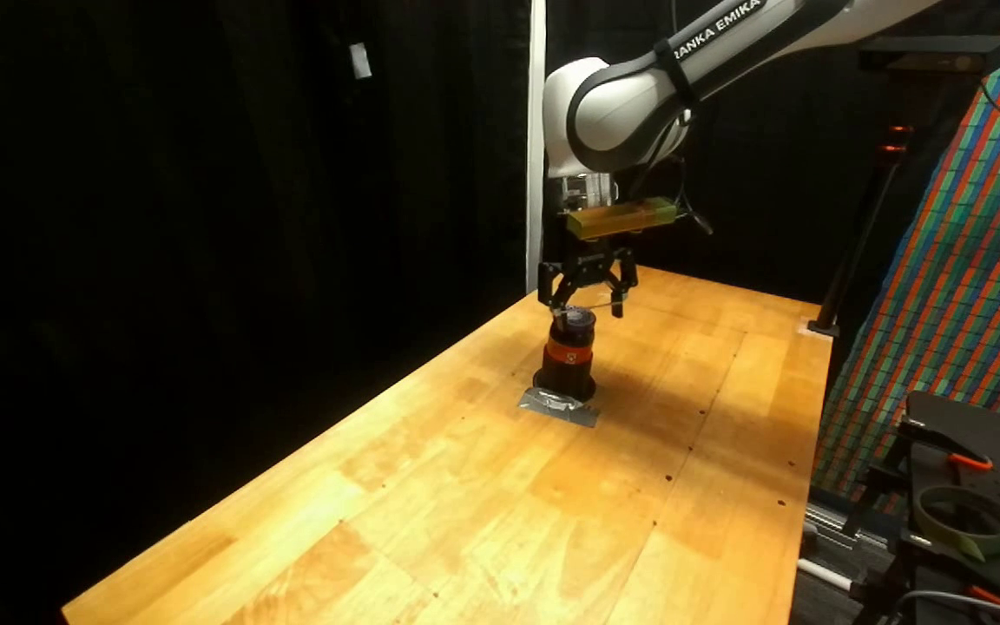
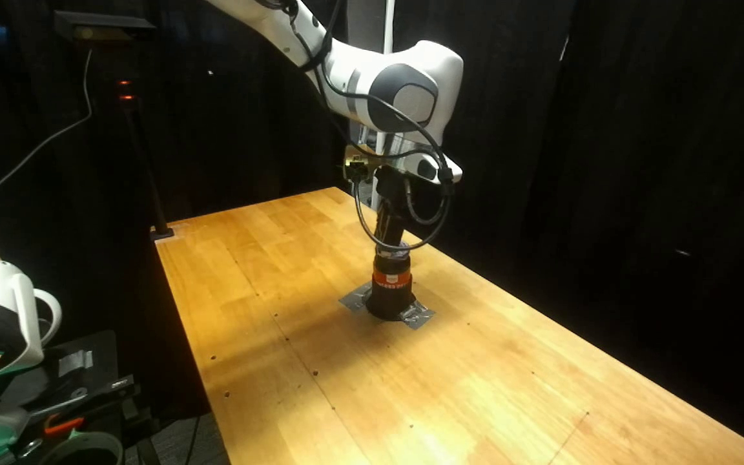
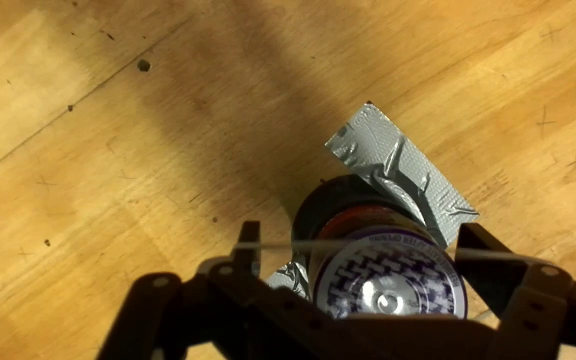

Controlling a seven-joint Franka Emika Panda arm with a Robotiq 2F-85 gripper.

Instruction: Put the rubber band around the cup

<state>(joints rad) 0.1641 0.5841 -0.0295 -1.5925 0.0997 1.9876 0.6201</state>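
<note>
The claw (image 3: 360, 231) has its two fingers (image 3: 249, 237) spread wide apart. A thin rubber band (image 3: 278, 245) is stretched between them. The cup (image 1: 569, 354) stands straight up on the wooden table (image 1: 465, 486), just under the claw. In the wrist view, its round top (image 3: 393, 280) is close to the finger on that view's right; I cannot tell if they touch.

Jaws apart, the pincer (image 1: 589, 314) holds the rubber band (image 1: 601, 305) taut near the top of the cup (image 1: 569, 354) (orange-red mid-body).
</note>
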